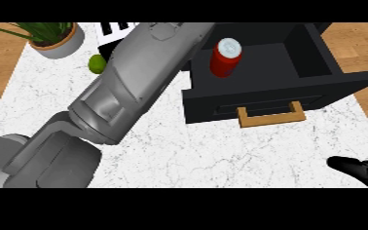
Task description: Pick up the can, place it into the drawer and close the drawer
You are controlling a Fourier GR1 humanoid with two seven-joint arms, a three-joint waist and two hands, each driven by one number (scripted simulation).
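A red can [226,58] with a silver top stands upright inside the open black drawer [316,63], near its left wall. The drawer's front carries a wooden handle [271,117] that faces me. My left forearm [137,83] runs from the lower left up to the picture's top, just left of the can. Its hand does not show beyond the wrist. Only the black fingers of my right hand [351,168] show at the lower right edge. They are straight, hold nothing, and stay well apart from the drawer.
A potted plant [56,40] stands at the back left of the white marble counter [215,151]. A green lime [96,63] lies beside my forearm. Behind the arm is a black-and-white striped object [116,28]. Wooden flooring borders the counter on both sides.
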